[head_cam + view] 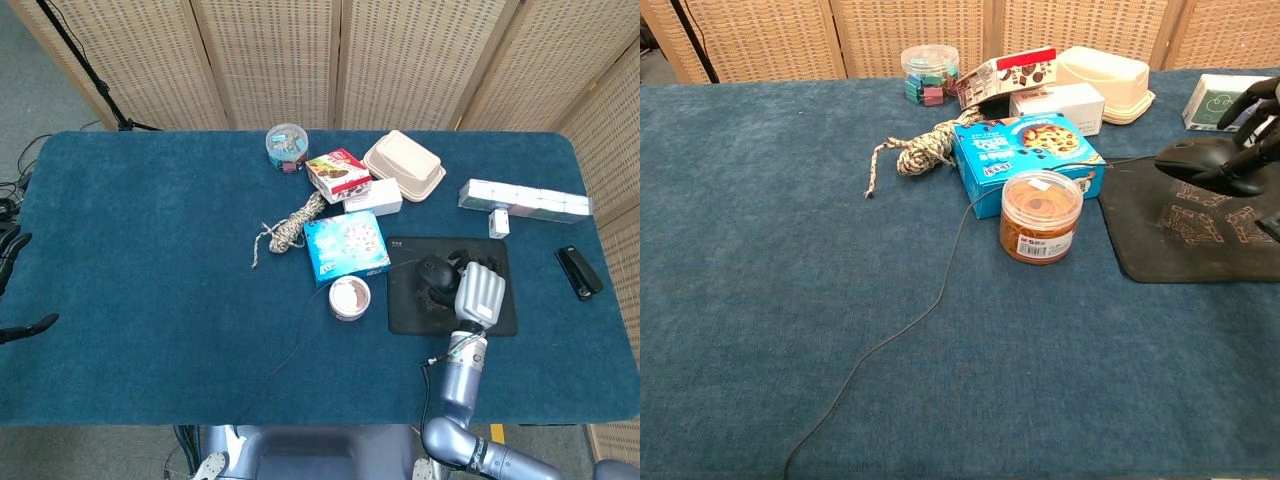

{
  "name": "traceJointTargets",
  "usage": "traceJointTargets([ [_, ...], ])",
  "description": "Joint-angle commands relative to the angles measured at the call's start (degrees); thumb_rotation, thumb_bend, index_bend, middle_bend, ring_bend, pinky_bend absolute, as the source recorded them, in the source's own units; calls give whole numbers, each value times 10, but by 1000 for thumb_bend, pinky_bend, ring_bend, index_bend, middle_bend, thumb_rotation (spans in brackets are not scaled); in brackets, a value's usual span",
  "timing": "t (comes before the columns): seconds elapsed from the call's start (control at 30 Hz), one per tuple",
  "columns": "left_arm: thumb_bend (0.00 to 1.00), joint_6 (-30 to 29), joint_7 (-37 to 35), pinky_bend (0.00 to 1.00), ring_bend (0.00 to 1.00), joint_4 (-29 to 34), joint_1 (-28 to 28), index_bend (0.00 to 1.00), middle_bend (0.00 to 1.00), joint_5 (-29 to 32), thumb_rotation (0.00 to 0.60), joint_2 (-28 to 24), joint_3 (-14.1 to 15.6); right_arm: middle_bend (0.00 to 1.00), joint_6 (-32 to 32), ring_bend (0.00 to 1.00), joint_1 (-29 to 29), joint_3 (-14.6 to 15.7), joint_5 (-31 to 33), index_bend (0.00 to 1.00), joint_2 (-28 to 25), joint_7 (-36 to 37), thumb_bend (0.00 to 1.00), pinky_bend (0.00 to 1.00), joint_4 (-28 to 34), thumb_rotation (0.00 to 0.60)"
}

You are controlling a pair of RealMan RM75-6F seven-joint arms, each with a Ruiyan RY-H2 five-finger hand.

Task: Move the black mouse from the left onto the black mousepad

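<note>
The black mouse (pixel 434 270) is over the left-centre of the black mousepad (pixel 498 262), held by my right hand (pixel 478 290) from the right side. In the chest view the mouse (pixel 1208 160) seems to hover just above the mousepad (pixel 1180 240), with the right hand (pixel 1260 120) cut off at the frame's edge. The mouse's thin cable (pixel 940 290) trails left past the blue box and down to the table's front. My left hand (pixel 14 285) shows only as dark spread fingers at the far left edge, holding nothing.
A jar of rubber bands (pixel 1040 215) stands just left of the pad, with a blue cookie box (pixel 1025 150) behind it. A rope bundle (pixel 290 225), a clip tub (pixel 287 145), a snack box (pixel 337 173), a takeout container (pixel 404 165), white boxes (pixel 525 200) and a stapler (pixel 579 271) lie around.
</note>
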State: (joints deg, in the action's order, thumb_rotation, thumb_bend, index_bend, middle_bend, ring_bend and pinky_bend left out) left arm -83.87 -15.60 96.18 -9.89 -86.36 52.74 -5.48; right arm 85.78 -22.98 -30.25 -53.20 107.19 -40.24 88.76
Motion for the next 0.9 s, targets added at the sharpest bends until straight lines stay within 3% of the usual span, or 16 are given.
traceJointTargets([
  [0.03, 105, -2, -7, 0, 0, -2, 1, 0, 0, -4, 600, -2, 1, 530, 15, 360, -5, 5, 12, 375, 16, -4, 111, 159, -10, 600],
  [0.4, 106, -18, -31, 0, 0, -8, 11, 0, 0, -16, 600, -9, 7, 534, 52, 364, -2, 34, 2, 376, 39, 12, 111, 154, -53, 600],
  [0.7, 106, -18, -33, 0, 0, -14, 13, 0, 0, -16, 600, -9, 8, 535, 24, 367, -15, 26, 22, 377, 64, 49, 112, 150, -146, 600],
  [0.9, 106, -13, -36, 0, 0, -20, 13, 0, 0, -5, 600, -9, 7, 536, 4, 367, -36, 0, 31, 377, 70, 67, 112, 147, -188, 600],
])
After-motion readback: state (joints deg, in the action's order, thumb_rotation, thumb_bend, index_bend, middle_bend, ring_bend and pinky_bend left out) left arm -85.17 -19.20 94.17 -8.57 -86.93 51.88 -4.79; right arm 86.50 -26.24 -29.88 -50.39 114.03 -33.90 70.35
